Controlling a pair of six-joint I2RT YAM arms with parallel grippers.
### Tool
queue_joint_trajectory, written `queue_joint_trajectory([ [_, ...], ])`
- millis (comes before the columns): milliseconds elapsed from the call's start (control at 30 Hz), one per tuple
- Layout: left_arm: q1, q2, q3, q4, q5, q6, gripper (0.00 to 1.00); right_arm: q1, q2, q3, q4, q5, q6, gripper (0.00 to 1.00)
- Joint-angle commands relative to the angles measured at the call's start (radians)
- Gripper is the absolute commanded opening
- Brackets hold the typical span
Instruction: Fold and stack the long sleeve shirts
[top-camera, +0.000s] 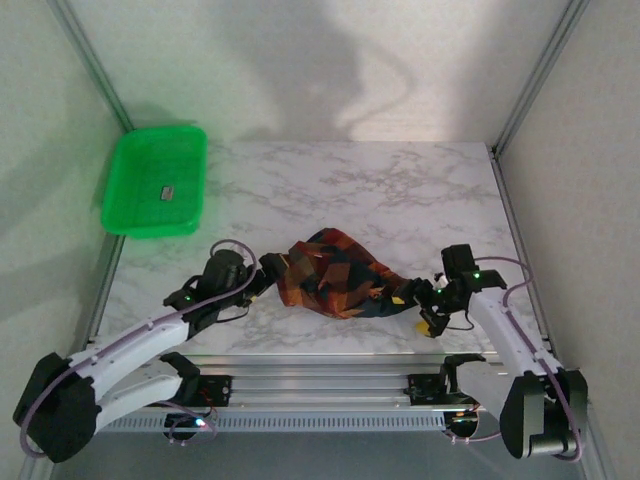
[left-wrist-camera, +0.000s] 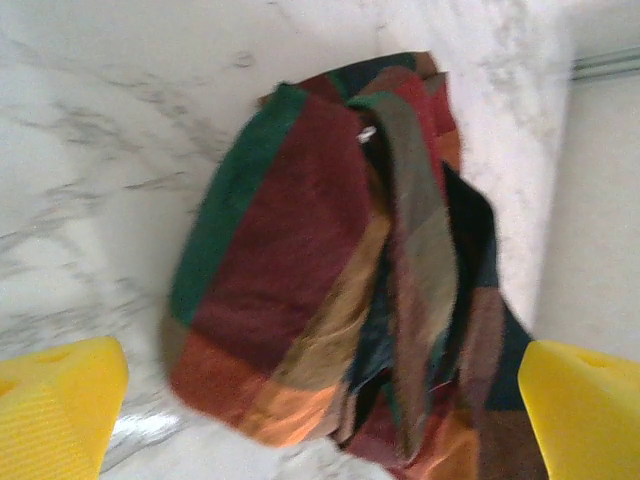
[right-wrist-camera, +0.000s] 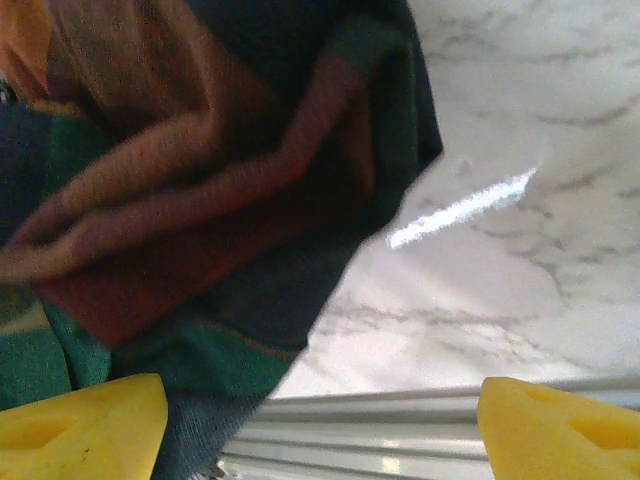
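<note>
**Plaid shirt bunched near the front edge, both grippers open beside it**

Marble-pattern table (top-camera: 400, 190), glossy, white with grey veins. Far centre and far right are bare, plenty of room there. Near edge ends at a ribbed aluminium rail (top-camera: 330, 372). Metal frame posts and pale walls close in the left, right and far sides.

Long sleeve shirt (top-camera: 335, 275) sits centre-near in a crumpled mound, not flat and not folded. Soft woven cloth in big checks of dark green, maroon, orange and navy, with deep folds and one strip draped over the top in the left wrist view. Its near-right hem lies close to the rail in the right wrist view.

Left gripper (top-camera: 268, 280) is just beside the shirt's left end, yellow fingers (left-wrist-camera: 60, 405) spread wide, nothing clamped. Right gripper (top-camera: 415, 308) is at the shirt's right end, jaws wide apart, cloth lying just above one finger (right-wrist-camera: 80, 425), no grip seen.

Bright green plastic tray (top-camera: 125, 190), rectangular with rounded corners, sits far-left, well apart from the shirt. A small grey item (top-camera: 168, 191) lies inside it, too small to identify.
</note>
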Motion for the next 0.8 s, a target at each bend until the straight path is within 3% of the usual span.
queue_joint_trajectory([
  [0,0.016,0.074,-0.067,0.277,0.102,-0.098,1.0,0.007,0.056,-0.034,0.12,0.018,0.053,0.81],
  [233,0.013,0.247,-0.049,0.39,0.16,-0.105,1.0,0.006,0.213,-0.01,0.256,0.037,0.061,0.79],
  [333,0.004,0.332,0.013,0.414,0.184,-0.06,0.93,0.005,0.251,0.013,0.252,0.057,0.038,0.75],
  [433,-0.008,0.428,0.094,0.391,0.217,0.031,0.63,-0.014,0.267,0.007,0.262,0.058,0.01,0.66],
  [500,-0.015,0.468,0.151,0.352,0.234,0.104,0.33,-0.029,0.28,0.004,0.274,0.059,-0.015,0.48],
  [533,-0.017,0.474,0.182,0.318,0.239,0.145,0.25,-0.034,0.285,0.006,0.276,0.061,-0.03,0.41],
  [567,-0.021,0.473,0.227,0.235,0.233,0.205,0.2,-0.039,0.292,0.012,0.276,0.064,-0.048,0.34],
  [667,-0.042,0.446,0.366,0.001,0.178,0.425,0.17,-0.047,0.294,0.036,0.283,0.067,-0.114,0.2],
  [767,-0.09,0.412,0.487,-0.201,0.091,0.652,0.17,-0.048,0.284,0.071,0.308,0.057,-0.214,0.12],
])
